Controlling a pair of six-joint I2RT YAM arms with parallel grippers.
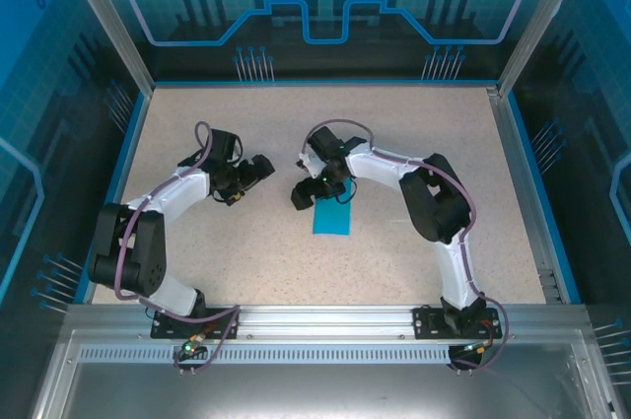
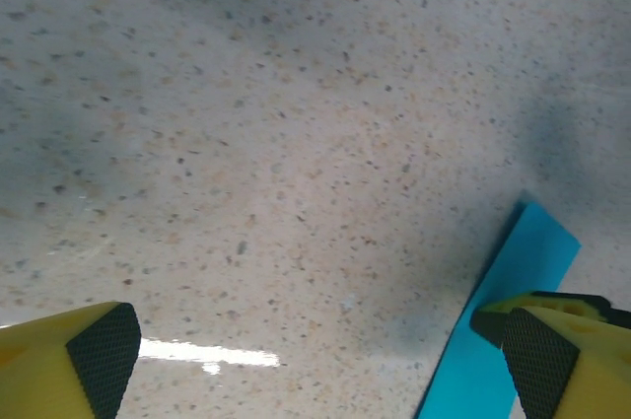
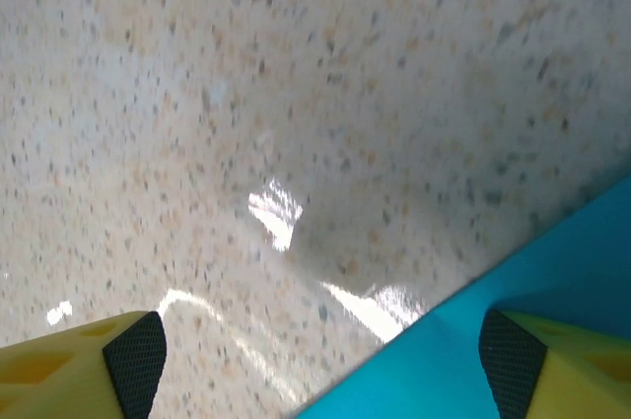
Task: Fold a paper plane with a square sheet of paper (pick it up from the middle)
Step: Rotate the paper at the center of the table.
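Both sets of fingers (image 3: pixel 133 365) are standing spread: right gripper (image 3: pixel 323 365) is hanging over the blue paper (image 1: pixel 332 222) edge, left gripper (image 2: pixel 320 360) is hovering near it over the speckled table (image 1: pixel 414 133).

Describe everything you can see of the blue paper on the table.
The blue paper is a thin, matte, unmarked cyan sheet with straight edges, lying flat near the middle of the speckled table. The open right gripper sits over its left edge, one finger above it; contact can't be judged.
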